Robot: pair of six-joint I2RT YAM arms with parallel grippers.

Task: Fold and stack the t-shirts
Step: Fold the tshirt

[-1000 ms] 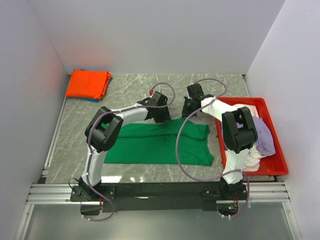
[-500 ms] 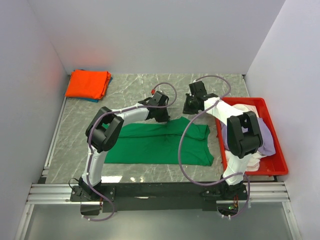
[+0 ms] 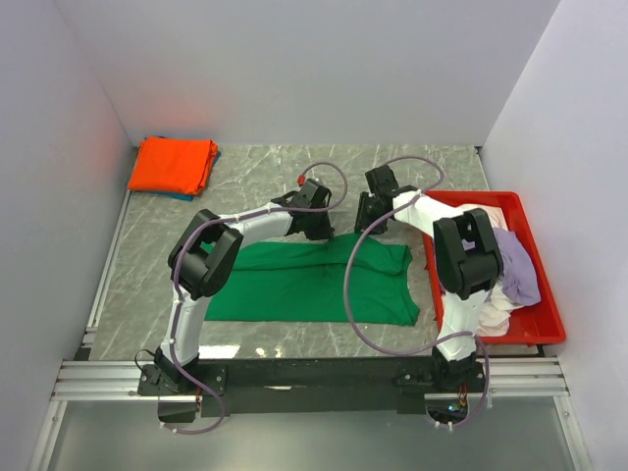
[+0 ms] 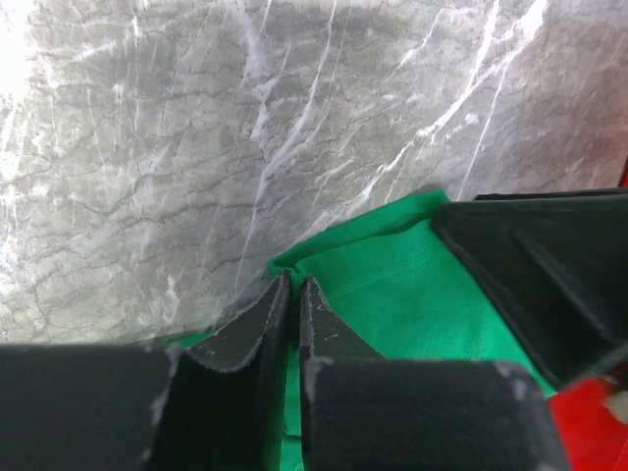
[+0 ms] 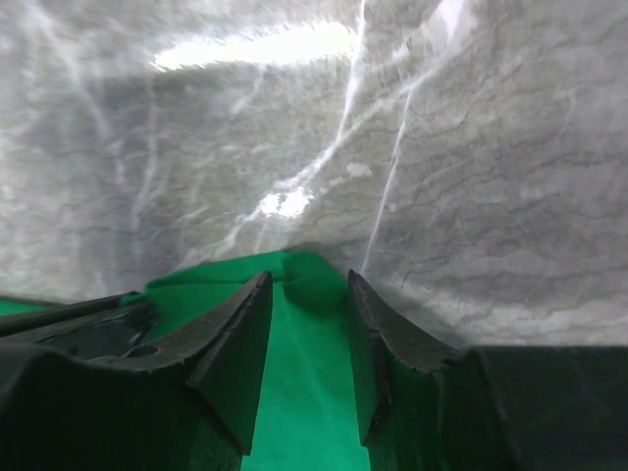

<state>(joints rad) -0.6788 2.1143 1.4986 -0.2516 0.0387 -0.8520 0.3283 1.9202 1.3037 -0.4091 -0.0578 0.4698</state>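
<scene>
Where the green t-shirt (image 3: 294, 280) lies spread flat near the middle of the desk (image 3: 255, 186), two hands meet at its far edge.
The left hand (image 4: 291, 287), its fingers drawn to a thin slit, pinches a raised fold of that edge. The right hand (image 5: 308, 283), just beside it, stands part open astride the same edge with green cloth between its fingers. One orange t-shirt (image 3: 175, 164) sits folded in the far left corner over one blue t-shirt (image 3: 215, 157), of which only an edge shows. One red tray (image 3: 510, 340) at the right holds one lilac t-shirt (image 3: 517, 270) bundled with white t-shirt (image 3: 486, 211) cloth, whose count is unclear.
</scene>
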